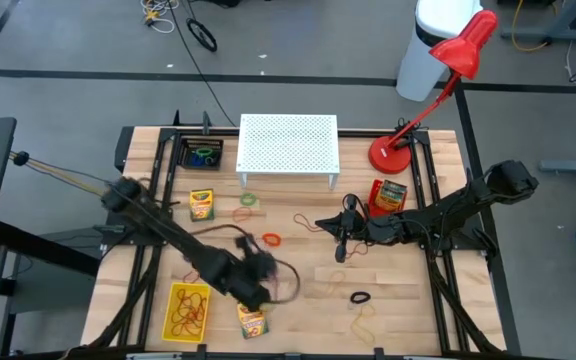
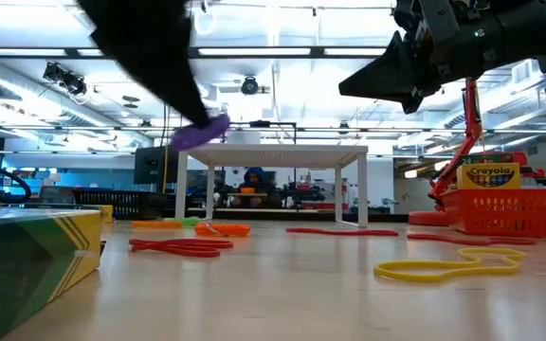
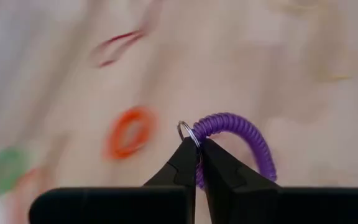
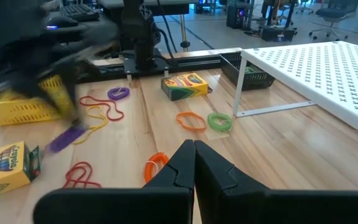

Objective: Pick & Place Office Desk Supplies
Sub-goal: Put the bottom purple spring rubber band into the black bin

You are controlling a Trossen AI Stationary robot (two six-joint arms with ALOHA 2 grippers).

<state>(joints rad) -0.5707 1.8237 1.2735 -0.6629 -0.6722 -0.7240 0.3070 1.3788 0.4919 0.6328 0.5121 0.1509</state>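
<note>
While left gripper (image 3: 197,152) pinches purple coil loop (image 3: 241,134) by its ring, loop arching away, right gripper (image 4: 194,149) closed, empty.

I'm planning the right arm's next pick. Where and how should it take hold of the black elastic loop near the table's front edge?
Pinch one side of the black elastic loop's thin rim, coming straight down from above. It lies flat on the table with bare wood around it, so one finger could probably drop inside the ring and one outside. The right gripper hangs shut nearby.
</note>
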